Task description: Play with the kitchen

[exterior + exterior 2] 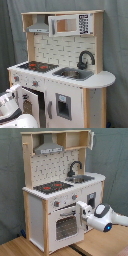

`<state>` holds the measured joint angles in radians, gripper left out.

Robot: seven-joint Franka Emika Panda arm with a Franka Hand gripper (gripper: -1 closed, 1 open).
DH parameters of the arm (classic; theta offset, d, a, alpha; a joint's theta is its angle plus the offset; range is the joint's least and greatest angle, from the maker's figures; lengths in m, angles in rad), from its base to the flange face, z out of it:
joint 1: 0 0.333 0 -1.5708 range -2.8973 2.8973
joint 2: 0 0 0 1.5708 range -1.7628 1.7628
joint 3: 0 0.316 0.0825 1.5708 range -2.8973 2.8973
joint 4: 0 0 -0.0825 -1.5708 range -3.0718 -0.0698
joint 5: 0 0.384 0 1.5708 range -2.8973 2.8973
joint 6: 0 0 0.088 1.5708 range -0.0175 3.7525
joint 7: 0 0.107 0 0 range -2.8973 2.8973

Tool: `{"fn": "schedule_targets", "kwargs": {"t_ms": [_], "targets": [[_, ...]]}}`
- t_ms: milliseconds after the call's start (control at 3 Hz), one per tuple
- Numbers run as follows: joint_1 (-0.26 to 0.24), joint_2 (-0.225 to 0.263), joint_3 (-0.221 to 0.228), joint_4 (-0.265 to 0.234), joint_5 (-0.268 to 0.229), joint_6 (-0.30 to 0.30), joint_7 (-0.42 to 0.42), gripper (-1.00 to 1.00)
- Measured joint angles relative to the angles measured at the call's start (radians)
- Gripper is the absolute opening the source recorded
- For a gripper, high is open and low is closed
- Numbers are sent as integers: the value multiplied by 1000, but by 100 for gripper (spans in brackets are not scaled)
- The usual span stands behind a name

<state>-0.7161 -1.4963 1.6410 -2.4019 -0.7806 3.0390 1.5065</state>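
The kitchen (95, 80) (35, 213) is a white and light-wood toy unit, seen in both exterior views. It has a black-red hob (37, 65) (52, 187), a steel sink (75, 73) (83, 178), a black tap (85, 58) (75, 167), a grey hood (39, 25) (49, 148) and a tile-patterned back (50, 165). My gripper (82, 210) is at the front of the unit, level with the top of the windowed oven door (65, 225) (30, 102). The white arm (10, 107) (110, 218) reaches in from the second exterior view's right.
A toy microwave (70, 24) sits in the top shelf beside the hood. A second cupboard door (62, 106) is under the sink. The unit stands on a wooden tabletop (15, 248) in front of a grey curtain (117, 45).
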Motion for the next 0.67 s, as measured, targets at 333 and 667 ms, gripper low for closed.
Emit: {"fn": "schedule_targets", "kwargs": {"t_ms": [333, 667], "targets": [[47, 16, 21, 0, 2, -88, 15, -100], [102, 28, 43, 2, 18, -173, 21, -100]]}}
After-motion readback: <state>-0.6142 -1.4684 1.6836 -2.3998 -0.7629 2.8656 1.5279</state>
